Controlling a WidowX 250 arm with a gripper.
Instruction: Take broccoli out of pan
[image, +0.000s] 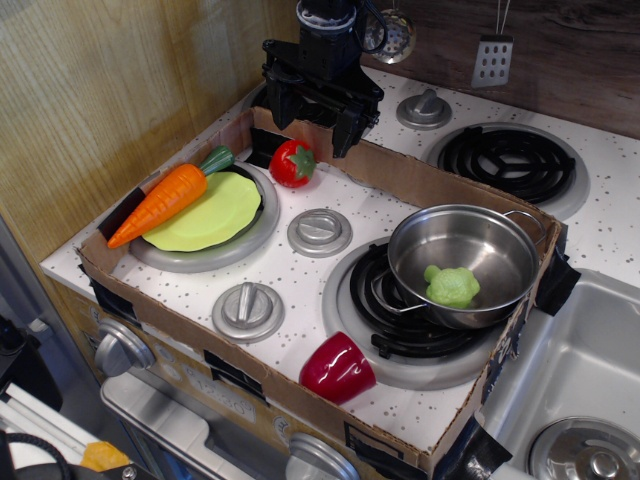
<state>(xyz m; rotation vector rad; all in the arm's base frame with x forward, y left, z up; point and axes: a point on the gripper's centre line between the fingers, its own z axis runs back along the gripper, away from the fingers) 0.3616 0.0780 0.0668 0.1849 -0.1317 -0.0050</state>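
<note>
The light-green broccoli (452, 286) lies inside the shiny steel pan (500, 225), toward its front. The pan sits on the front right black burner (372, 305) of the toy stove. My black gripper (312, 122) hangs at the back of the stove, above the rear cardboard wall, far left of the pan and apart from it. Its fingers point down and look spread, with nothing between them.
A cardboard wall (420, 178) rings the stove top. A toy carrot (160, 202) lies on a yellow-green plate (215, 215) at left. A tomato (293, 163) sits below the gripper. A red cup (337, 367) lies at the front edge. A sink (580, 370) is at right.
</note>
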